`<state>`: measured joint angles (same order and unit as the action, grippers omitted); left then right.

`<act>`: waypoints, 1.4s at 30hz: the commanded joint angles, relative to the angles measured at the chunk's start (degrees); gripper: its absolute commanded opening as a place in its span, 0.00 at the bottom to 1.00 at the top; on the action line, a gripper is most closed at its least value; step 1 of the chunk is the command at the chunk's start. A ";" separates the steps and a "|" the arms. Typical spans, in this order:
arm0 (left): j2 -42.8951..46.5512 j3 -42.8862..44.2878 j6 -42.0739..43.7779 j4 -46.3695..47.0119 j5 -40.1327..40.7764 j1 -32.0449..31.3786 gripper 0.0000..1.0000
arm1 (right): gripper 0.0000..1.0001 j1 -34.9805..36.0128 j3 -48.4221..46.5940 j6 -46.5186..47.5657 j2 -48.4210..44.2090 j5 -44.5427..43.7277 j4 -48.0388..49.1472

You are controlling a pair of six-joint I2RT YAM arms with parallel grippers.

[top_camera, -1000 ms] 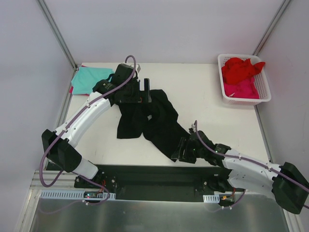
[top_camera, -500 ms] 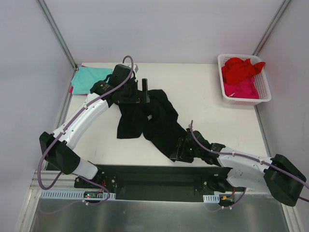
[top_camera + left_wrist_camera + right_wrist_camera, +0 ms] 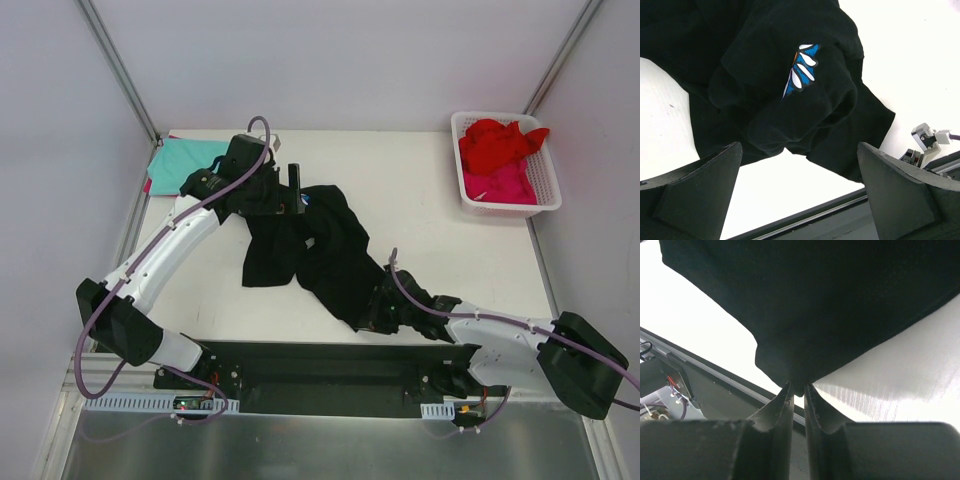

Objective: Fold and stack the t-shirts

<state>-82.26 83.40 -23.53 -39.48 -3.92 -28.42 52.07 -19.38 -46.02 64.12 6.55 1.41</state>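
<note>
A large black t-shirt lies crumpled across the middle of the table, its white-and-blue flower print facing up. My left gripper hovers wide open over the shirt's far end; in the left wrist view the left gripper has nothing between its fingers. At the front edge, my right gripper is shut on the shirt's near corner. In the right wrist view the black cloth is pinched at the tips of the right gripper. A teal t-shirt lies flat at the far left.
A white slotted basket at the far right holds a red shirt and a pink shirt. The dark rail runs along the table's near edge, just in front of the right gripper. Frame posts stand at the far corners.
My right gripper has slid a little left and closed its jaws onto the black shirt's near corner. The left arm has shifted slightly left, still open.
</note>
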 commanded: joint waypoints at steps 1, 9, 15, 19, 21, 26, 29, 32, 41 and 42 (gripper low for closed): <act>2.28 -0.69 0.68 0.02 0.14 0.39 0.99 | 0.13 0.40 -0.40 0.23 -1.62 -3.02 -1.15; 2.45 -1.92 0.15 0.28 -0.03 0.39 0.99 | 0.01 1.63 -4.43 5.23 -6.80 -11.10 -16.05; 2.45 -3.15 -0.29 1.25 -0.56 0.39 0.99 | 0.01 3.56 -14.97 12.52 -12.34 -22.44 -33.88; 2.63 -3.50 -0.38 1.43 -0.56 0.39 0.99 | 0.01 3.56 -25.34 19.64 -15.34 -34.10 -45.59; 2.54 -3.42 -0.38 1.52 -0.73 0.47 0.99 | 0.01 3.47 -33.05 26.40 -15.16 -38.17 -49.90; 2.28 -3.15 -1.17 1.52 -2.05 0.39 0.99 | 0.01 2.77 -45.83 39.41 -12.96 -50.83 -49.59; 2.54 -3.85 -1.52 1.87 -2.58 0.30 0.99 | 0.00 0.58 -48.99 49.86 -13.84 -51.03 -38.97; 3.24 -4.47 -1.26 1.87 -2.40 0.30 0.99 | 0.01 -4.16 -53.74 57.69 -13.41 -45.23 -25.98; 5.00 -5.17 -2.05 1.87 -3.11 0.30 0.99 | 0.00 -15.68 -86.72 64.76 0.03 -9.21 -13.10; 5.26 -5.26 -2.22 1.87 -3.37 0.30 0.99 | 0.00 -16.38 -89.75 63.26 1.26 -7.18 -12.84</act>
<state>-79.77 78.67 -24.49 -38.22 -5.96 -28.40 38.81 -94.21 16.60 61.01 -16.88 -21.93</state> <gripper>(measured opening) 0.992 0.012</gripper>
